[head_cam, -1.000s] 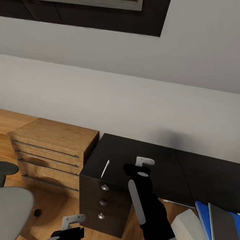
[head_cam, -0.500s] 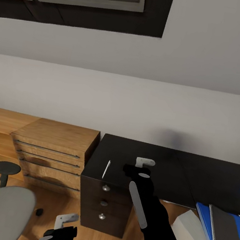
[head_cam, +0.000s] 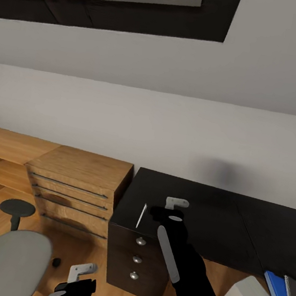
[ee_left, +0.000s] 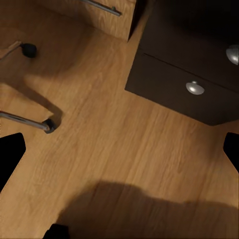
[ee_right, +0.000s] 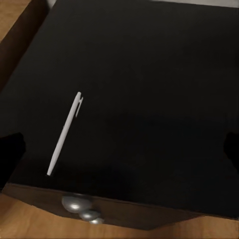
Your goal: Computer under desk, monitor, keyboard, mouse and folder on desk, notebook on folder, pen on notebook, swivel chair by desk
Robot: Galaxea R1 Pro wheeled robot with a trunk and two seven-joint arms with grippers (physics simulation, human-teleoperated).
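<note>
Pen (head_cam: 141, 215) white, flat on black desk (head_cam: 213, 216) top near front edge above drawer knobs (head_cam: 140, 241), just left of right gripper (head_cam: 175, 208) and apart from it. Right gripper fingers (ee_right: 230, 149) spread wide, holding nothing, hovering over desk top. Left gripper (head_cam: 77, 278) low over wood floor (ee_left: 119, 149), beside swivel chair (head_cam: 1, 258); fingers apart, empty. Blue folder (head_cam: 280, 295) far right, cut off by frame edge. Chair base legs partly seen in left wrist view.

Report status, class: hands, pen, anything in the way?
Right hand open, above the desk. Left hand open, low over the floor. Pen lies flat near the desk's front edge, untouched. Nothing between right hand and pen.
</note>
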